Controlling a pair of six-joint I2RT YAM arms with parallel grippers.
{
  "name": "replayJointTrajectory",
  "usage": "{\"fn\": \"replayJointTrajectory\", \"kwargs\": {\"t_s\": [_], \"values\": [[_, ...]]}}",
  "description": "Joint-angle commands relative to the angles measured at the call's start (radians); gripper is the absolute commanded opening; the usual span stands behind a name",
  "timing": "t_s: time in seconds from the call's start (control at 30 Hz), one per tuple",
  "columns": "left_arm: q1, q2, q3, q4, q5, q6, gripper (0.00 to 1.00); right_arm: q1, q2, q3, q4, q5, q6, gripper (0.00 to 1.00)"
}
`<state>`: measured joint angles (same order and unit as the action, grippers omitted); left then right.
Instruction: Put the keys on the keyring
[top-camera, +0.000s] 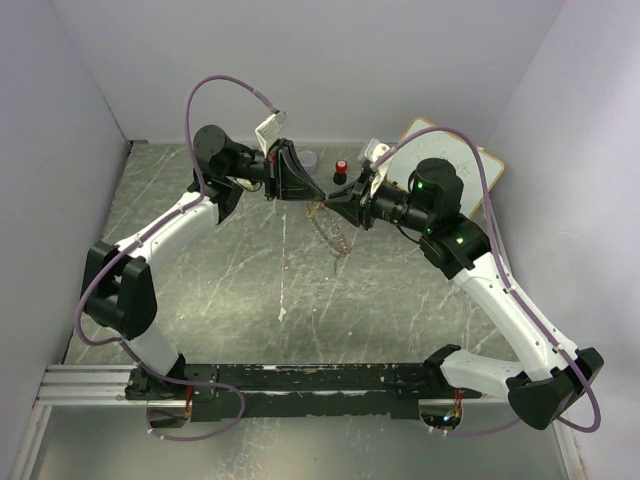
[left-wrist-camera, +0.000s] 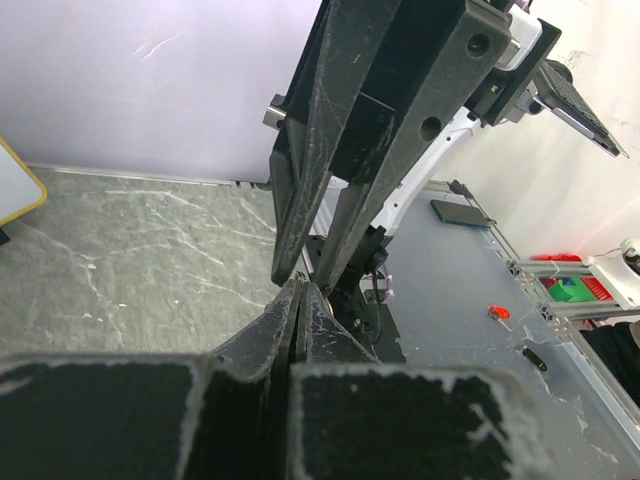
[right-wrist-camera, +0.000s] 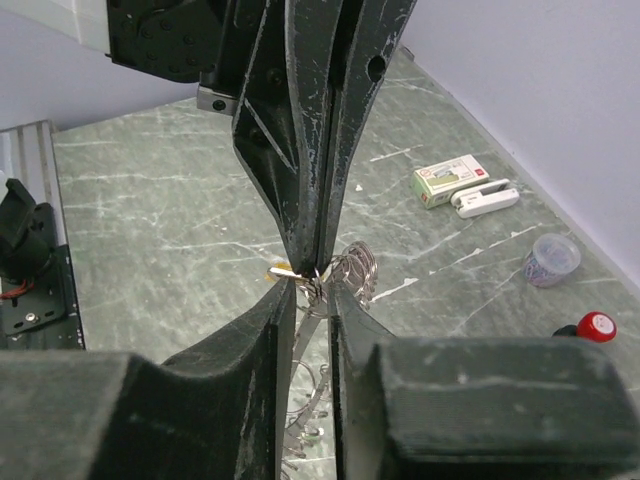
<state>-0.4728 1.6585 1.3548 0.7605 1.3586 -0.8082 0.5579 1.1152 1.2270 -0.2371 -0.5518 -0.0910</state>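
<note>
Seemingly light, thin and slippery, the keyring (right-wrist-camera: 352, 270) dangles above the counter's (right-wrist-camera: 150, 230) far middle. The left claw (right-wrist-camera: 308, 265) is pinched shut at its top by the yellow key (right-wrist-camera: 283, 271). The right claw (right-wrist-camera: 313, 295) is narrowly parted, its grip unclear. Best hold: bare rim.

Robot test cell in a laboratory: two arms (top-camera: 170, 225) bolted to a metal rail (top-camera: 85, 383), marbled tabletop (top-camera: 230, 290), plain white walls (top-camera: 330, 70) around.

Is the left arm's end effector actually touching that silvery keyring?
Touching. The right wrist view shows the left end effector with its tips shut on the keyring, which hangs from them.
</note>
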Motion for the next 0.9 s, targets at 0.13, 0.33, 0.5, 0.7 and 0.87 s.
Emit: {"fn": "replayJointTrajectory", "kwargs": {"t_s": [0.13, 0.33, 0.5, 0.7, 0.87], "values": [[0.006, 0.008, -0.001, 0.092, 0.021, -0.048, 0.07, -0.006, 0.011, 0.031, 0.021, -0.027, -0.001, 0.09], [0.004, 0.015, 0.003, 0.119, 0.022, -0.072, 0.07, -0.006, 0.017, 0.032, 0.024, -0.034, 0.0, 0.01], [0.002, 0.028, 0.003, 0.17, 0.025, -0.115, 0.07, -0.005, 0.017, 0.032, 0.026, -0.039, 0.0, 0.0], [-0.001, 0.038, 0.004, 0.206, 0.026, -0.144, 0.07, -0.005, 0.021, 0.034, 0.025, -0.046, 0.005, 0.0], [-0.001, 0.043, 0.014, 0.171, 0.002, -0.131, 0.07, -0.006, -0.002, 0.004, 0.068, -0.013, 0.042, 0.0]]}}
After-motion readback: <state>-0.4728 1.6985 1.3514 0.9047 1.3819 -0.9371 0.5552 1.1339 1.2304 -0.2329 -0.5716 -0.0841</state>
